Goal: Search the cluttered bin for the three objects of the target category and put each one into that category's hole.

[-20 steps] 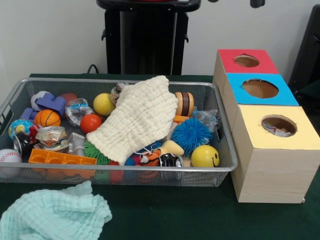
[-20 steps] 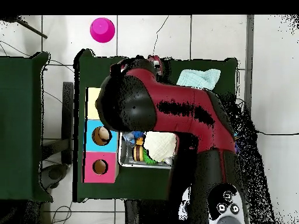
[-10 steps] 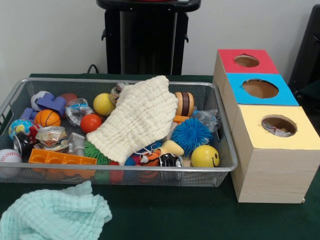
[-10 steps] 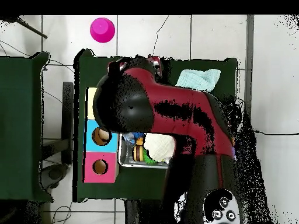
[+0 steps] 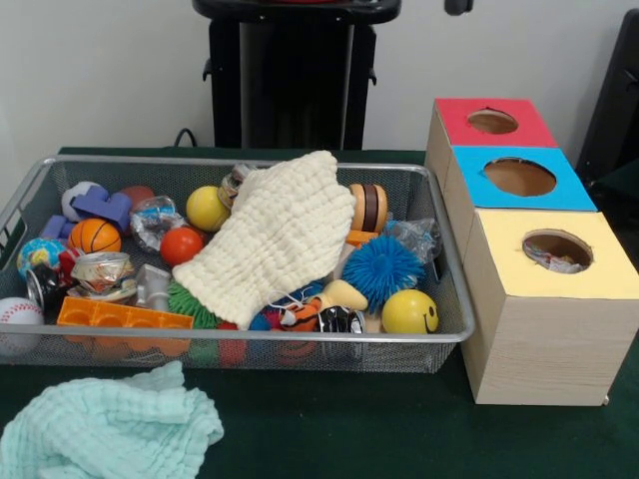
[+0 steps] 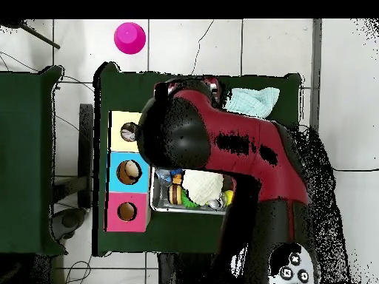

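the gripper [image 5: 458,6] shows only as a dark tip at the top edge above the red box [image 5: 491,122], its opening impossible to tell, while a cream knitted cloth [image 5: 275,235] covers toys in the wire bin [image 5: 451,299] beside the blue box [image 5: 519,178] and yellow box [image 5: 556,251].

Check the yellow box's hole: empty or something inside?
Something inside: crinkled, silvery material shows through the yellow box's hole. What it is, cannot tell.
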